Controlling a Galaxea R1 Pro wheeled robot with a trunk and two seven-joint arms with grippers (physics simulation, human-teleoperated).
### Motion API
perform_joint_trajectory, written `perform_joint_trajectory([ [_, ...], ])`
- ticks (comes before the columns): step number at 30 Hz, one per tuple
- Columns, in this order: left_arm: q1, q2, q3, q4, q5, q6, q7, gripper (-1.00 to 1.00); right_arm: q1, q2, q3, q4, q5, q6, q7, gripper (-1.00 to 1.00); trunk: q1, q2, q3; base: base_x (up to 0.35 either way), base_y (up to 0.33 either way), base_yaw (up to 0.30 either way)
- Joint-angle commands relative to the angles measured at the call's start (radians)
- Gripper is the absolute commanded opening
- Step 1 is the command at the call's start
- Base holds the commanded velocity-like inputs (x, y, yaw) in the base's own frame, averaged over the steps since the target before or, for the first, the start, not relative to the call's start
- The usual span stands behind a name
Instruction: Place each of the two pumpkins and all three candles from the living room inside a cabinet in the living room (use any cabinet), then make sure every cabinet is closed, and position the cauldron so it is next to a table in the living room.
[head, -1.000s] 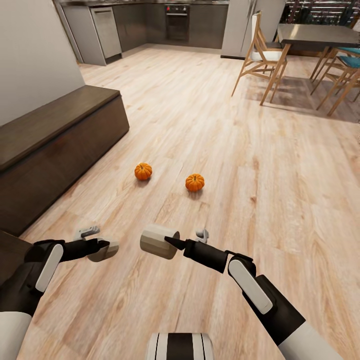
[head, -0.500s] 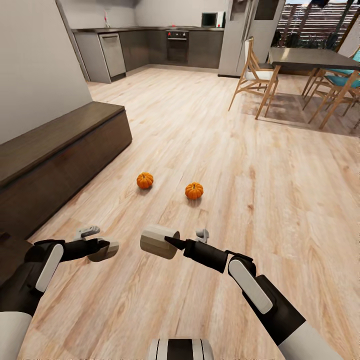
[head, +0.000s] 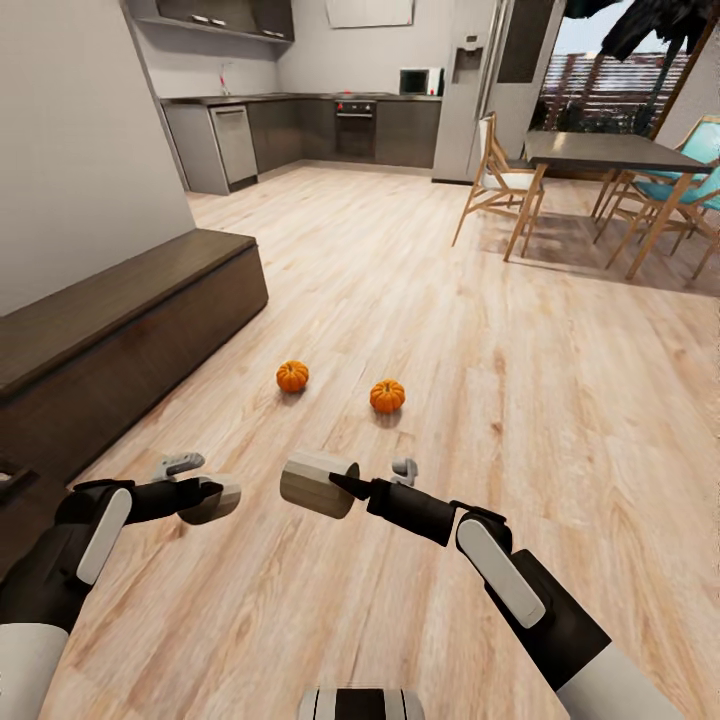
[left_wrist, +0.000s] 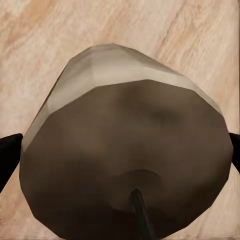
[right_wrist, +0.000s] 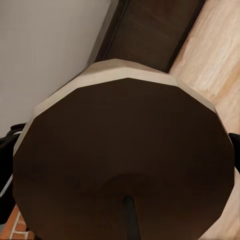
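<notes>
While both your arms carry a candle, the main risk is at the cabinet: its fronts, save for an open drawer at the near left end, look shut and have no handles, and you have no free hand to pull one out. Your left gripper has its jaws closed on a candle, and the left wrist view shows that candle held between the dark fingertips. Your right gripper has its jaws closed on the second candle, which lies sideways at the tip. In the right wrist view this candle seems gripped near its wick end, so I judge that a bump against the cabinet edge could twist it loose.

Both pumpkins sit on the floor ahead, one nearer the cabinet and the other just beside it to the right, well apart from your arms. Driving forward carelessly could knock them rolling.

As for containers, the cabinet stands along the left wall; I cannot tell what is inside it
</notes>
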Motion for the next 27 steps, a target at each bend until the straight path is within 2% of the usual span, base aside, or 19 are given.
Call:
perform_joint_trajectory([
  [1, 0.000, 0.000, -0.008, 0.000, -0.011, 0.004, -0.010, -1.00, -0.001, -0.001, 0.001, 0.000, -0.005, 0.003, -0.001, -1.00, -0.001, 0.000, 0.003, -0.290, 0.000, 0.000],
  [6, 0.000, 0.000, -0.019, 0.000, -0.012, 0.003, -0.006, -1.00, -0.001, -0.001, 0.001, -0.001, -0.005, 0.003, -0.001, -1.00, -0.003, 0.001, 0.023, -0.164, 0.000, 0.002],
  [14, 0.000, 0.000, -0.020, 0.000, -0.012, 0.004, -0.005, -1.00, -0.001, -0.001, 0.002, -0.001, -0.005, 0.002, -0.001, -1.00, -0.007, 0.003, 0.054, -0.012, 0.000, 0.110],
  [27, 0.000, 0.000, -0.020, 0.000, -0.012, 0.003, -0.005, -1.00, -0.001, -0.001, 0.001, -0.001, -0.002, 0.002, -0.001, -1.00, -0.013, 0.006, 0.118, 0.000, 0.000, 0.007],
])
